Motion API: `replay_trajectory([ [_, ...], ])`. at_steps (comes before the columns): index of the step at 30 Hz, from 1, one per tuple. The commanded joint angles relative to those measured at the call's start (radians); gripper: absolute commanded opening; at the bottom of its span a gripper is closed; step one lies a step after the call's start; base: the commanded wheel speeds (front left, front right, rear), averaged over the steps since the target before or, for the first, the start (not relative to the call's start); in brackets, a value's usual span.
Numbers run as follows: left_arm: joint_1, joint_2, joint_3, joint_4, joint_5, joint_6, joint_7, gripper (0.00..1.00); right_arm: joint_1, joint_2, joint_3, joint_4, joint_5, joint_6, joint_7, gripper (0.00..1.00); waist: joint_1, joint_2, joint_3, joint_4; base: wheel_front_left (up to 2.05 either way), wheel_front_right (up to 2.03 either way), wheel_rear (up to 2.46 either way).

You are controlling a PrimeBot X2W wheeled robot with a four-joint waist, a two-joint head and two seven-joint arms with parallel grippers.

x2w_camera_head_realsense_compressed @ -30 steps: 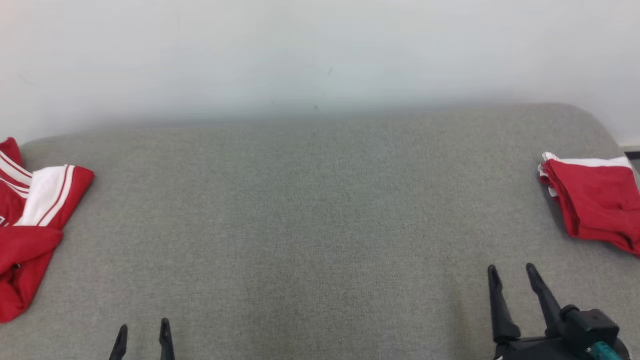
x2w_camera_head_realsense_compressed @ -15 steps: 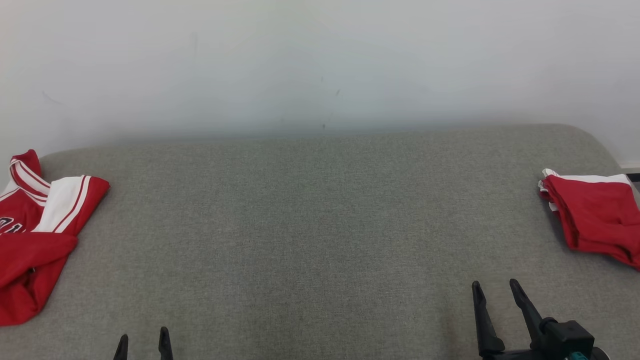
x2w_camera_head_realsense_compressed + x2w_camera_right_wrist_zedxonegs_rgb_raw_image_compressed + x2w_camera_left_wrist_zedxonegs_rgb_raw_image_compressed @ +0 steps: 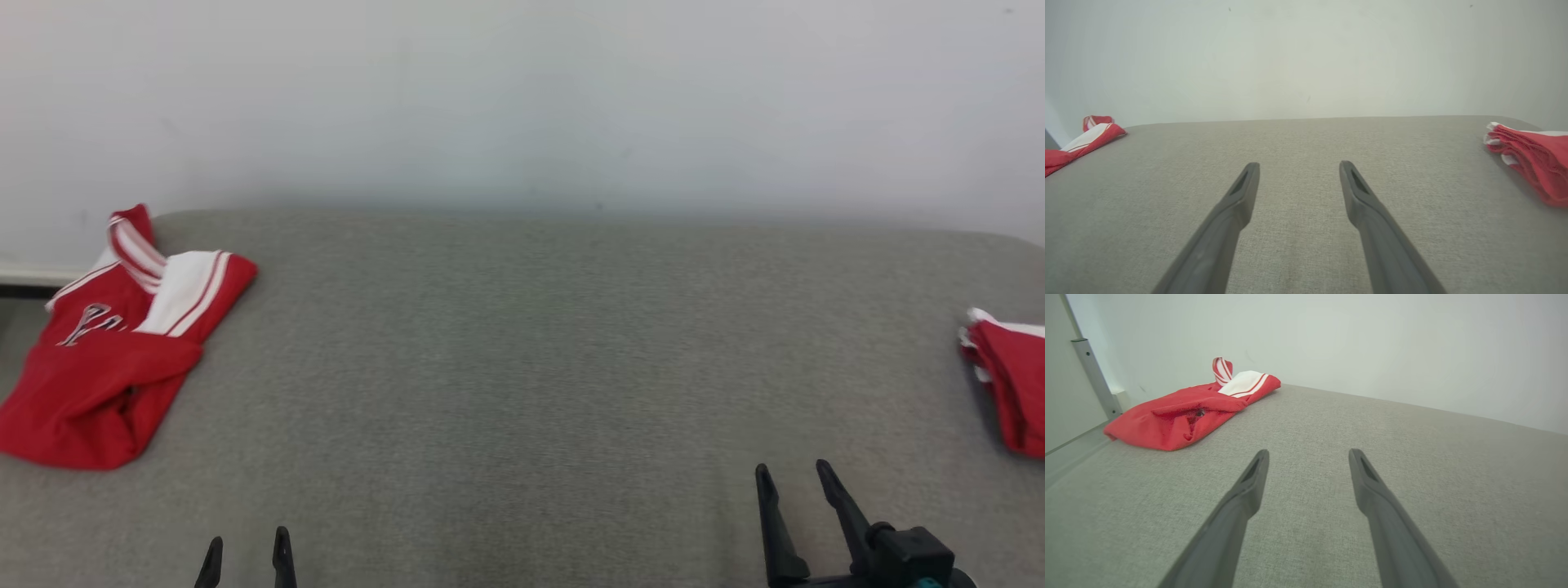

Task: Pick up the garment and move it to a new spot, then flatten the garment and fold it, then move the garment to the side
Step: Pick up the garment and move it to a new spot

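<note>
The garment (image 3: 122, 359), a crumpled red jersey with white trim, is lying in a heap ahead of the left gripper (image 3: 248, 539) and off to its left, well apart from its fingertips. That gripper is standing wide open and holding nothing, its two dark fingers pointing out over bare gray padding (image 3: 522, 367). The right gripper (image 3: 792, 467) is likewise gaping fully and gripping nothing, its fingers reaching over the same padding. Ahead of it and far to its right, a folded red pile (image 3: 1012, 384) with white edges is resting near the padding's edge. A pale wall (image 3: 522, 98) is rising beyond both grippers, behind the padding.
</note>
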Motion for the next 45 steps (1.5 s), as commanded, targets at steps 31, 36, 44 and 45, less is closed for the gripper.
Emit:
replay_trajectory([
  [31,-0.11,0.0,0.016,0.016,-0.027,-0.018,0.004,1.0,-0.075,-0.008,0.106,0.076,0.017,-0.003,-0.022,1.0,-0.0001,0.0001,0.044,0.416,0.0,0.0,0.0],
  [36,-0.461,0.021,-0.022,0.205,-0.076,-0.038,0.136,1.0,-0.074,-0.027,0.097,0.006,-0.014,-0.003,0.016,1.0,-0.0001,0.0001,0.117,0.39,0.0,0.0,0.0],
  [44,-0.849,0.115,0.105,0.525,-0.201,-0.02,0.266,1.0,-0.134,-0.121,0.217,-0.168,-0.018,-0.003,0.129,1.0,-0.0001,0.0001,0.334,0.171,0.0,0.0,0.0],
  [45,-0.887,0.133,0.12,0.554,-0.213,-0.02,0.276,1.0,-0.132,-0.136,0.219,-0.194,-0.019,-0.003,0.145,1.0,-0.0001,0.0001,0.361,0.144,0.0,0.0,0.0],
])
